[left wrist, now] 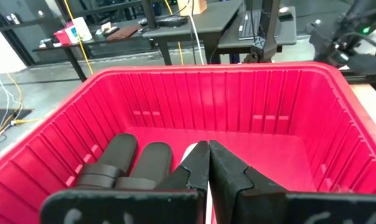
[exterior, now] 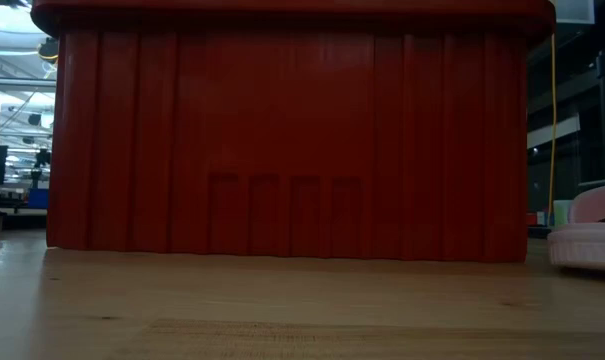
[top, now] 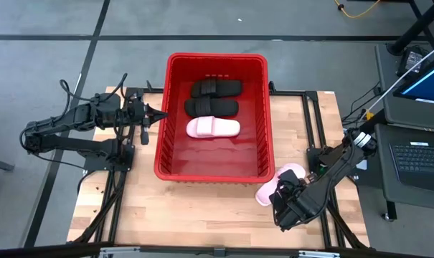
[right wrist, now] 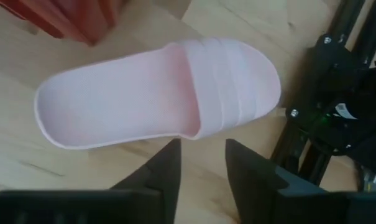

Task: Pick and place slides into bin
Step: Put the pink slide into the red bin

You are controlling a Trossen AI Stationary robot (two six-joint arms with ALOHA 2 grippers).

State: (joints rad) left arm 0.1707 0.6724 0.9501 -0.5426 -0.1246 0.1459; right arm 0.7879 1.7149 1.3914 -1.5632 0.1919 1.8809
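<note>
The red bin [top: 161, 143] stands mid-table and holds two black slides [top: 215, 88] [top: 211, 107] and one pale pink slide [top: 213, 127], all lying flat on its floor. A second pink slide [right wrist: 156, 93] lies sole down on the wood just off the bin's near right corner, and it also shows in the high view [top: 291, 172]. My right gripper [right wrist: 202, 155] is open and hovers over this slide's long side edge, next to the strap, without touching it. My left gripper [left wrist: 207, 163] is shut and empty at the bin's left rim, pointing into the bin.
The bin's tall wall [exterior: 282, 140] fills the low view, with the loose pink slide [exterior: 590, 238] at its right. Metal frame rails [top: 311, 122] border the table's right side, close to my right arm. Bare wood [top: 202, 208] lies in front of the bin.
</note>
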